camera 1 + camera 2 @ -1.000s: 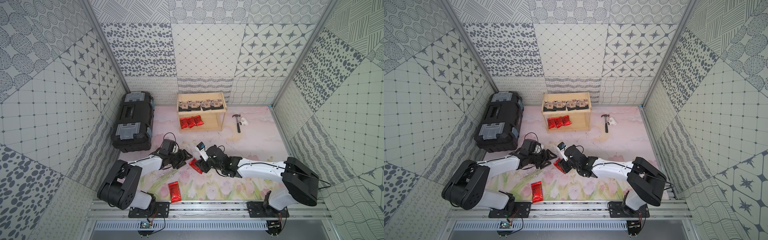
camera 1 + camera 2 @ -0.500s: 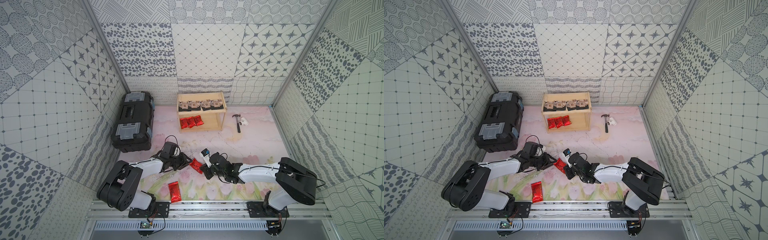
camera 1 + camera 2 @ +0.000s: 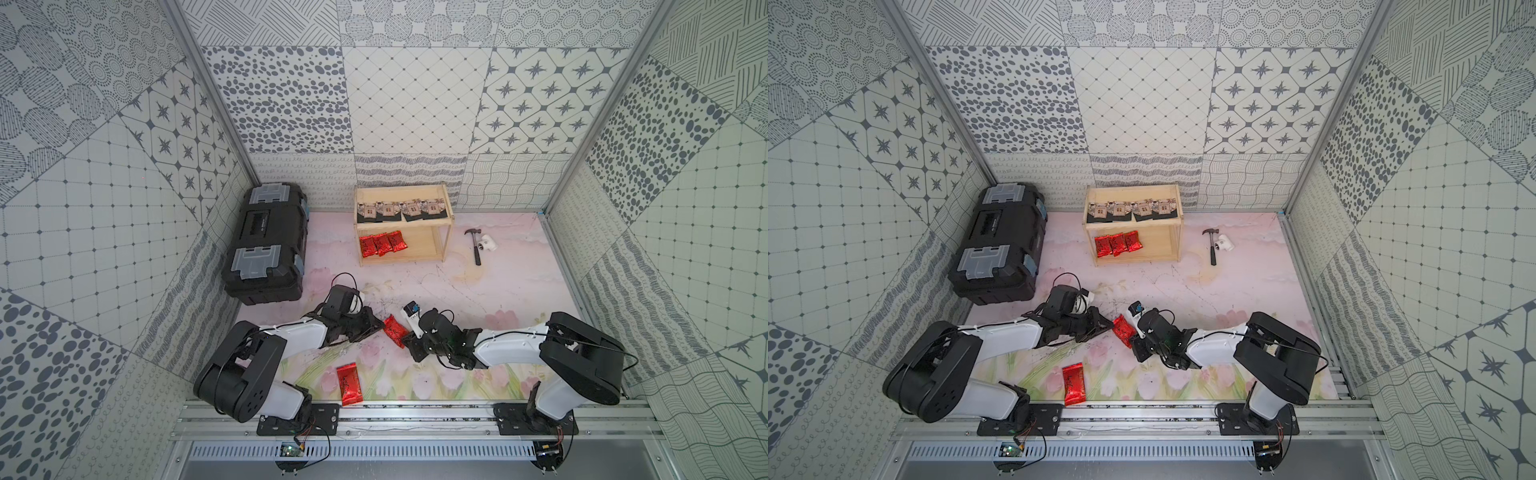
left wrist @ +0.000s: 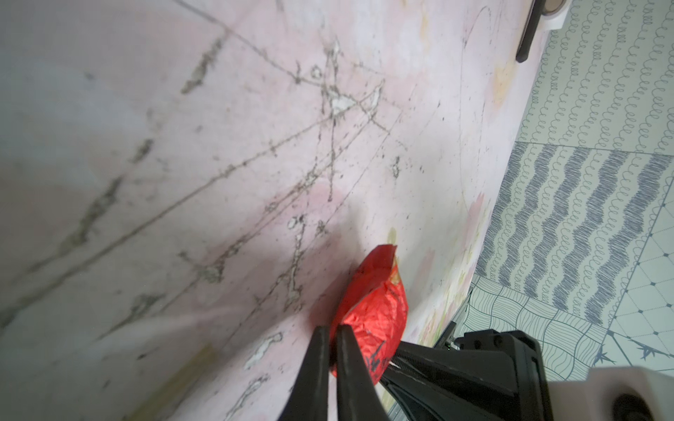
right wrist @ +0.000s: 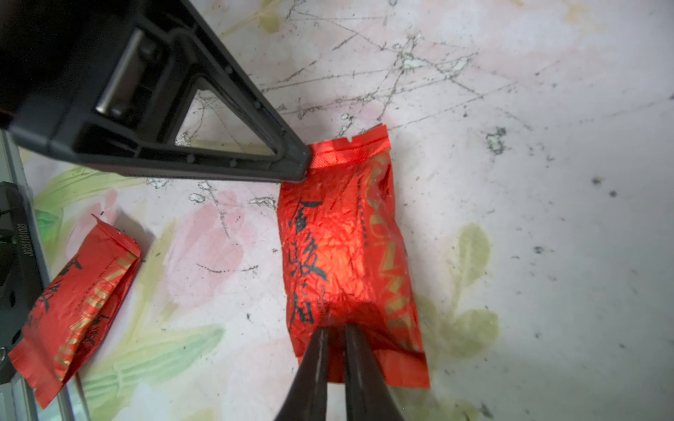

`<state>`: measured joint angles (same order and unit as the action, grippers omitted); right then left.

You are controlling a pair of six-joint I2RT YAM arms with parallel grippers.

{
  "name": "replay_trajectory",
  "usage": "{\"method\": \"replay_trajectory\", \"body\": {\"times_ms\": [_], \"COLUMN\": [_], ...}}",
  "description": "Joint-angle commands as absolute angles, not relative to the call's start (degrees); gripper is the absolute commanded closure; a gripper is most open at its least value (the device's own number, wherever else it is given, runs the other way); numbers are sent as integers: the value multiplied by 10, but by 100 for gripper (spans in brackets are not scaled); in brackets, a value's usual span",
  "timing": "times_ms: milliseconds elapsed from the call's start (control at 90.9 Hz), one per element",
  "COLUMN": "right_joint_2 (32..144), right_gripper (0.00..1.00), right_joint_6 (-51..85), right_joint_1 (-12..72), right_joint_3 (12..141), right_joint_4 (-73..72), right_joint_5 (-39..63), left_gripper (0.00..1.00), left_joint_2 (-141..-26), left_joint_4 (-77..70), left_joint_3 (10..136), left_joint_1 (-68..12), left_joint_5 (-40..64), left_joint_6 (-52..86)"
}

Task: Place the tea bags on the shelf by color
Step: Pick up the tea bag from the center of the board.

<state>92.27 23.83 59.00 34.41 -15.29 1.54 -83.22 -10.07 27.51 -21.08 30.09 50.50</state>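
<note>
Red shiny foil pouch with dark script held between both tools: left tool pinching its sealed end, right tool pinching the opposite end; pale wooden shelf well beyond them

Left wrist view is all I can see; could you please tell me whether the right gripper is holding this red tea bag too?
Observer: Yes. In the right wrist view the right gripper has its fingers shut on the held red tea bag, at the end opposite the left gripper.
Operator: Thank you. Are there other loose ones?
Observer: One: a second red tea bag lies by the front rail.
Operator: And what is already sorted?
Observer: The shelf has four black sachets on top and three red pouches below.
</note>
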Motion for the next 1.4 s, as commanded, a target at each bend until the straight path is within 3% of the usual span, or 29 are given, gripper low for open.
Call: {"method": "replay_trajectory", "body": {"times_ms": [0,154,275,330,407,528,726,979,1277,1387], "right_joint_2": [934,917,848,808,764,702,662,756,781,800], "right_gripper": [85,83,74,72,61,62,61,50,51,55], "right_joint_6": [245,247,267,306,389,523,698,800,811,813], "right_joint_1": [586,584,583,582,580,560,460,391,379,380], "right_joint_3": [331,332,352,358,359,343,225,180,182,202], "right_joint_4": [-179,-167,-115,-96,-74,-44,-211,-497,-553,-558], "right_joint_5": [21,20,-8,-43,-90,-112,2,127,142,163], "left_gripper": [94,100,100,100,100,100,100,100,100,100], "left_joint_2": [-830,-826,-808,-797,-784,-795,-818,-838,-842,-843], "left_joint_4": [-126,-122,-108,-107,-124,-181,-274,-313,-336,-349], "left_joint_3": [274,276,283,286,293,313,342,365,360,357], "left_joint_1": [-216,-216,-217,-217,-217,-217,-212,-210,-209,-209], "left_joint_5": [314,312,308,302,295,306,334,360,368,373], "left_joint_6": [488,491,503,521,553,598,643,666,678,687]}}
